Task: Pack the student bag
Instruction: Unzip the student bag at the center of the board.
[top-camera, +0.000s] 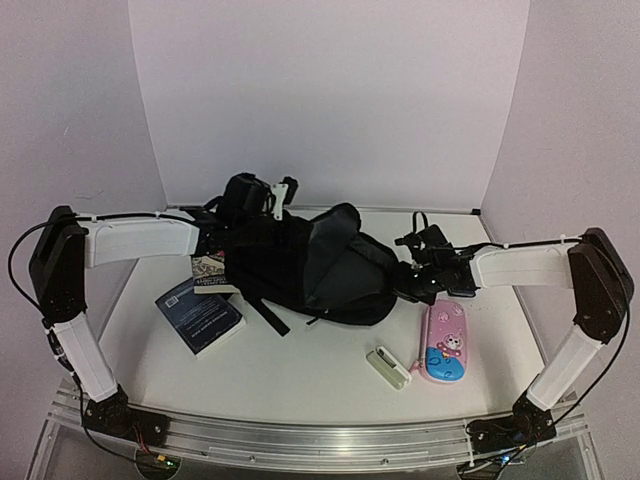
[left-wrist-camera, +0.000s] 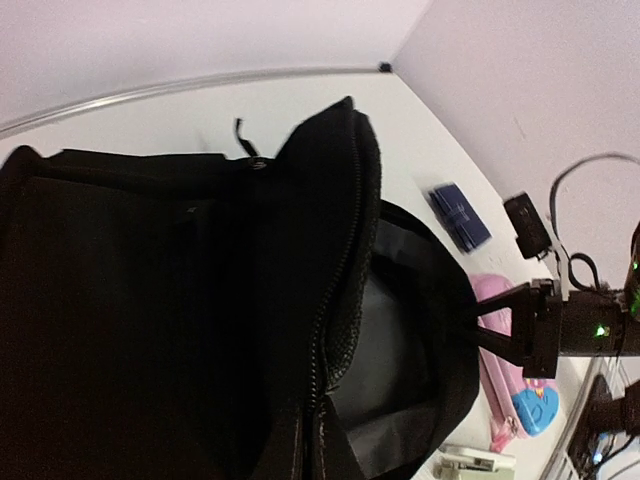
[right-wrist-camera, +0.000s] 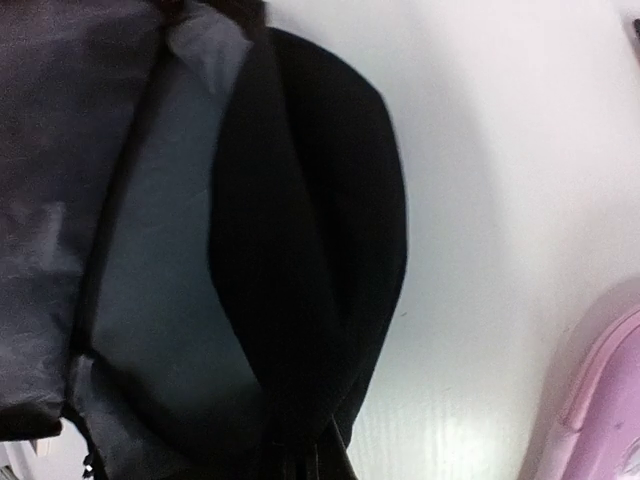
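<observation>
bag (top-camera: 310, 265): table (top-camera: 300, 395) ctr (rear half)
book (top-camera: 200, 315): L of bag
pencil case (top-camera: 446, 343): R-front of bag
small box (top-camera: 387, 366): L of pencil case

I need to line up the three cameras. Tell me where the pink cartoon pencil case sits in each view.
Top external: the pink oval cartoon pencil case lies right of centre, toward the near side.
Left wrist: lower right, partly covered.
Right wrist: bottom right corner, only its edge shows.
Shared landmark: the large black fabric backpack, left of the case in every view.
</observation>
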